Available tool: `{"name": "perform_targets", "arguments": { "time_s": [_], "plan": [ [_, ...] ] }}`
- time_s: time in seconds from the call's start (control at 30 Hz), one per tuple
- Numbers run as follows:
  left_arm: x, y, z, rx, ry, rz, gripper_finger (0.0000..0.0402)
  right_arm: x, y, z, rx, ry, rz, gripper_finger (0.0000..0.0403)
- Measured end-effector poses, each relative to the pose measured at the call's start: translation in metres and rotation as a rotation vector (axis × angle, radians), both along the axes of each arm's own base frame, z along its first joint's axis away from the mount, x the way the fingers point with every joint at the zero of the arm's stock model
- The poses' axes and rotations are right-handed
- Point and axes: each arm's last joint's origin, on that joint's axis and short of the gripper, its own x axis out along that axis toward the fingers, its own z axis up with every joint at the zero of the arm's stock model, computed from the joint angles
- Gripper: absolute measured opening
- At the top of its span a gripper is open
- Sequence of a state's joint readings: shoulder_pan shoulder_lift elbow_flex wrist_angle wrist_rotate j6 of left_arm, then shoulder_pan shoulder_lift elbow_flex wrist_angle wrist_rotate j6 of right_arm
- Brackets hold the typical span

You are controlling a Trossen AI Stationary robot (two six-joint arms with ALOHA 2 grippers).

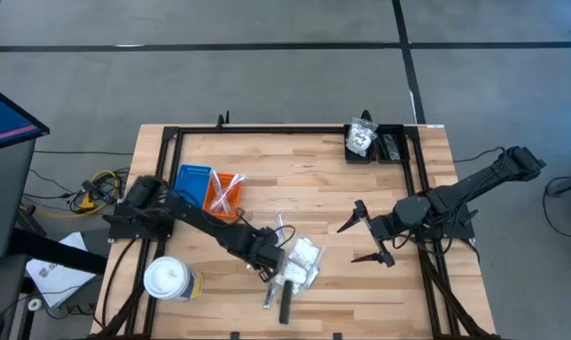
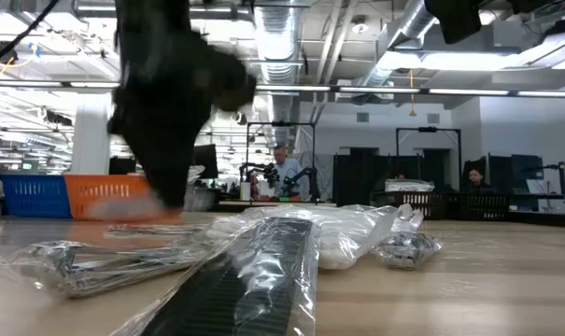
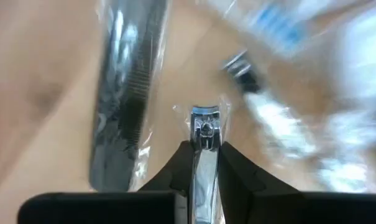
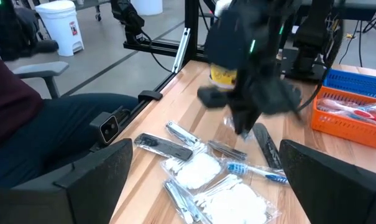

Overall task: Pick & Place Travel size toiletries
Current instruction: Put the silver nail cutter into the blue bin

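The travel size toiletries point(image 1: 302, 263) lie in a loose pile near the table's front middle: clear packets with white contents point(image 4: 199, 169), a blue toothbrush point(image 4: 256, 169), and a dark comb in a clear wrapper point(image 3: 125, 93). My left gripper point(image 1: 277, 269) points down at the pile's left side. It is shut on a shiny metal nail clipper in clear wrap point(image 3: 204, 127). My right gripper point(image 1: 368, 241) hangs open above the table to the right of the pile, with nothing between its fingers. My left gripper pinches the wrapped nail clipper's body point(image 3: 203, 163) between its two fingers, which come from above and lie along it. The clipper's head end point(image 3: 204, 121) sticks out past the fingertips. I cannot tell whether it is clear of the table.
A blue tray point(image 1: 193, 182) and an orange tray point(image 1: 228, 194) stand at the left, with a white lidded cup point(image 1: 167, 279) nearer the front. Two black bins point(image 1: 362, 144) sit at the far right corner. A black frame point(image 1: 266, 129) rings the table.
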State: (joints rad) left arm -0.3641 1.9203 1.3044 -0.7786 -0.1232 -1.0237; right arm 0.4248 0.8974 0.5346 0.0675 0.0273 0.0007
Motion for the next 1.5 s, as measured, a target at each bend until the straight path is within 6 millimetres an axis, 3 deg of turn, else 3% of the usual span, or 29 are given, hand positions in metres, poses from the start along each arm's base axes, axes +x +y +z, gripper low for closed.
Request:
{"name": "perform_targets", "arguments": {
  "time_s": [0.17,0.3,0.47,0.6,0.77,0.9,1.03,1.27,1.5],
  "plan": [
    [-0.016,0.010,0.051,0.068,-0.141,0.032,0.0033,0.000,0.000,0.000,0.000,0.000,0.000,0.0396],
    [-0.045,0.032,0.094,0.194,-0.171,0.128,0.0033,0.000,0.000,0.000,0.000,0.000,0.000,0.0396],
    [-0.087,0.071,0.126,0.317,-0.078,0.284,0.0033,0.002,0.001,-0.002,-0.006,0.013,0.000,0.0399],
    [-0.110,0.104,0.134,0.339,-0.019,0.378,0.0033,0.007,0.002,-0.007,-0.015,0.032,-0.003,0.0396],
    [-0.133,0.144,0.118,0.353,0.085,0.491,0.0033,0.016,0.003,-0.014,-0.021,0.044,-0.019,0.0397],
    [-0.150,0.173,0.093,0.322,0.185,0.565,0.0033,0.020,0.000,-0.017,-0.026,0.059,-0.039,0.0399],
    [-0.157,0.194,0.067,0.273,0.179,0.607,0.0033,0.020,-0.001,-0.017,-0.025,0.057,-0.042,0.0397],
    [-0.173,0.208,0.026,0.254,0.240,0.661,0.0033,0.020,-0.001,-0.017,-0.025,0.057,-0.039,0.0399],
    [-0.183,0.210,-0.002,0.215,0.233,0.661,0.0035,0.020,0.000,-0.017,-0.026,0.056,-0.039,0.0398]
  ]
}}
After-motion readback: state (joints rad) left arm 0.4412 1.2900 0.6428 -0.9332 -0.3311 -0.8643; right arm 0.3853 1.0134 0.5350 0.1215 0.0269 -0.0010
